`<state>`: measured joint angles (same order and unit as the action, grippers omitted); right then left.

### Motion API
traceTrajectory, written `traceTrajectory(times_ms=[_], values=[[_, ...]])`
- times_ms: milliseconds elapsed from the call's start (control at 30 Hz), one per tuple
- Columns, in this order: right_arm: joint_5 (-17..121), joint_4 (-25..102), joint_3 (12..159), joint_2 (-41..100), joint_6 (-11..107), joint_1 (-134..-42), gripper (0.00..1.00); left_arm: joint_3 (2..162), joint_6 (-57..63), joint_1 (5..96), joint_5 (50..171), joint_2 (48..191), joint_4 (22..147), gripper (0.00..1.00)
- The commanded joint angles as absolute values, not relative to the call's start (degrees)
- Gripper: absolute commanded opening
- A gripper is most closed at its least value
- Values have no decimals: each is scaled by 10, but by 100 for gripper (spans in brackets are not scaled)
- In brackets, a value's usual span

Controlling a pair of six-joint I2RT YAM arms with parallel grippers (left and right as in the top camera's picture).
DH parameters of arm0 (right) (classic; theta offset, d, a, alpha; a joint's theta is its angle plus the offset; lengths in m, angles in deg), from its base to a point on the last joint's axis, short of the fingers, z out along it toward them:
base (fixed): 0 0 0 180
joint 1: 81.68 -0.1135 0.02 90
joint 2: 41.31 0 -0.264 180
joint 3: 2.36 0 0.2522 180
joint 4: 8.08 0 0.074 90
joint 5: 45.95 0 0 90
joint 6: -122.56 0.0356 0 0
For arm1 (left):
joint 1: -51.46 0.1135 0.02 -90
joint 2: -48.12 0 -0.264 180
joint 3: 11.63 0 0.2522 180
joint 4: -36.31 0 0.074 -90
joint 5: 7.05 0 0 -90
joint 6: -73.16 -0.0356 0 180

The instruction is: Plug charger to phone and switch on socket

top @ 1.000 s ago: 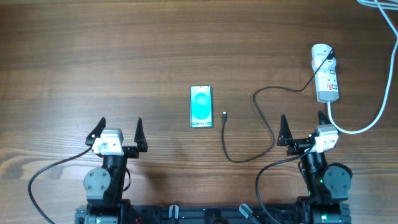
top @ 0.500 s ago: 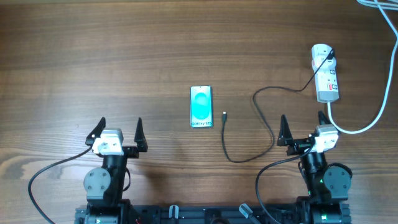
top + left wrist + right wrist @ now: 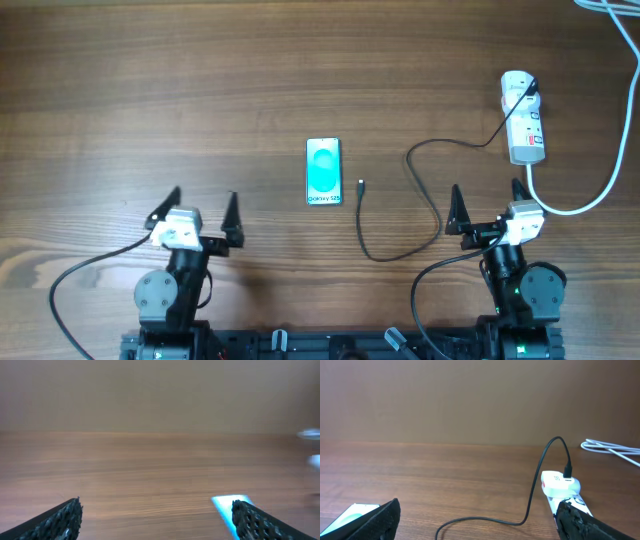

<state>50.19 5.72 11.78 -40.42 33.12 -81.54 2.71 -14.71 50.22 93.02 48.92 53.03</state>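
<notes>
Phone (image 3: 323,172) ahead-right of left fingers (image 3: 232,210), well apart

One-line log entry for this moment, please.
left hand: open, empty | right hand: open, empty | charger: free end beside phone, unplugged | socket: charger plugged in, switch state unclear
</notes>
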Motion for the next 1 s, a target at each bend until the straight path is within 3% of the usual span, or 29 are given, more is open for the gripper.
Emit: traceTrajectory(times_ms=[0, 267, 400, 467, 600, 667, 767, 867, 967], values=[[500, 55, 118, -407, 326, -818, 100, 25, -67, 497, 1089, 485, 522, 100], [500, 55, 118, -407, 326, -818, 100, 42, 56, 497, 1122, 485, 285, 100], [500, 55, 118, -407, 326, -818, 100, 131, 74, 497, 1072, 510, 314, 100], [500, 55, 118, -407, 326, -818, 100, 209, 64, 497, 1065, 559, 364, 100], [500, 55, 118, -407, 326, -818, 100, 466, 13, 497, 1083, 750, 675, 100], [500, 55, 118, -407, 326, -818, 100, 594, -16, 497, 1127, 860, 823, 100], [500, 55, 118, -407, 326, -818, 100, 690, -2, 497, 1228, 967, 950, 100], [500, 55, 118, -407, 326, -818, 100, 702, 12, 495, 1304, 1029, 951, 100], [500, 55, 118, -407, 326, -818, 100, 703, 47, 465, 1232, 1068, 984, 100]])
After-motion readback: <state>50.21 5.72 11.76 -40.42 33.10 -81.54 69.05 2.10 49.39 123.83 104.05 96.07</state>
